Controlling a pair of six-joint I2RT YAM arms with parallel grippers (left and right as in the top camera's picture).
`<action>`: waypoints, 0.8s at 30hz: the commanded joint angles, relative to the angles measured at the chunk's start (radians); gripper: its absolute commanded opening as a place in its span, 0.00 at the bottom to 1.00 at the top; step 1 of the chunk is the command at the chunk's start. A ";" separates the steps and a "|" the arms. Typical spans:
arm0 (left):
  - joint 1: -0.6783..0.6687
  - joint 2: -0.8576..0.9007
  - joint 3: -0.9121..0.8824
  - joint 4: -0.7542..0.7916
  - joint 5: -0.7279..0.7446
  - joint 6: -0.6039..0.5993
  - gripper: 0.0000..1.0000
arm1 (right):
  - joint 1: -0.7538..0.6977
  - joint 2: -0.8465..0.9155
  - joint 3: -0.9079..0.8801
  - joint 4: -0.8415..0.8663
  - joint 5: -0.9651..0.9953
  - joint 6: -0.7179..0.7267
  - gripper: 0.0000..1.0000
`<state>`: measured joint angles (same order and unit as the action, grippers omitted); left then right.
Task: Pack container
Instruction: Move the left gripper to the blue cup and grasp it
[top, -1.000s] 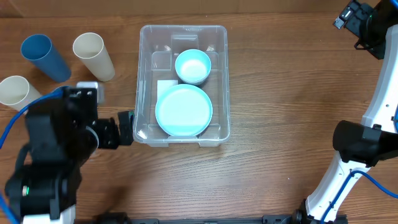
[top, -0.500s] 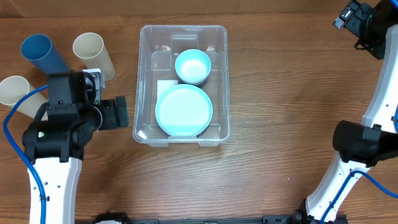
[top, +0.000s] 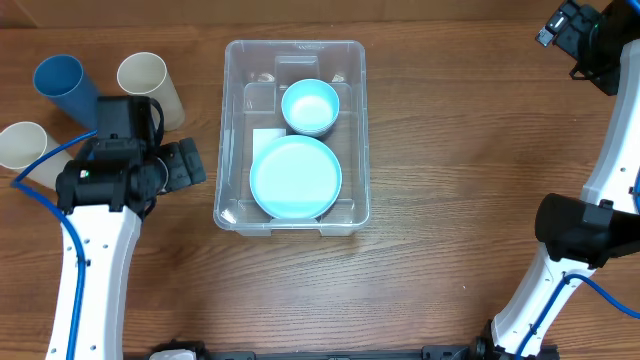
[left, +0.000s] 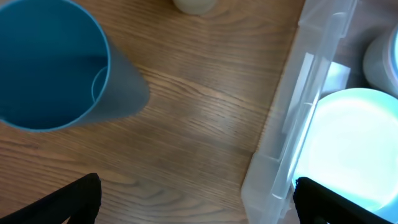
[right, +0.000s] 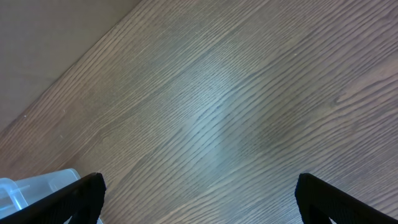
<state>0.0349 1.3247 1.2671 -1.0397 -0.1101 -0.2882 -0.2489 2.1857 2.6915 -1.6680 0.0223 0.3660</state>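
The clear rectangular container (top: 228, 130) stands at the table's middle back. In it lie a light blue plate (top: 295, 177) near the front and a light blue bowl (top: 310, 105) behind it. My left gripper (top: 192, 165) is open and empty, just left of the container's wall. In the left wrist view my left gripper (left: 196, 205) spans bare wood beside the container's corner (left: 273, 168), with a blue cup (left: 50, 62) at upper left. My right gripper (right: 199, 199) is open and empty over bare wood at the far right back.
Two blue cups (top: 70, 90) and two cream cups (top: 150, 88) (top: 25, 148) stand left of the container. The right arm's base (top: 575, 240) stands at the front edge, right of the middle.
My left arm has drawn back to the left and away from the container's front left corner, turning toward the cups. The right arm has not moved.
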 joint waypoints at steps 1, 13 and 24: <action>0.006 0.013 0.020 0.013 -0.002 -0.023 0.97 | -0.005 0.002 0.004 0.005 0.002 0.005 1.00; 0.006 0.037 0.019 0.058 -0.001 -0.019 0.99 | -0.005 0.002 0.004 0.005 0.002 0.005 1.00; 0.051 0.168 0.020 0.180 -0.122 0.125 1.00 | -0.005 0.002 0.004 0.005 0.002 0.005 1.00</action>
<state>0.0685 1.4860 1.2671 -0.9119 -0.2047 -0.2783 -0.2489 2.1857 2.6915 -1.6680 0.0227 0.3660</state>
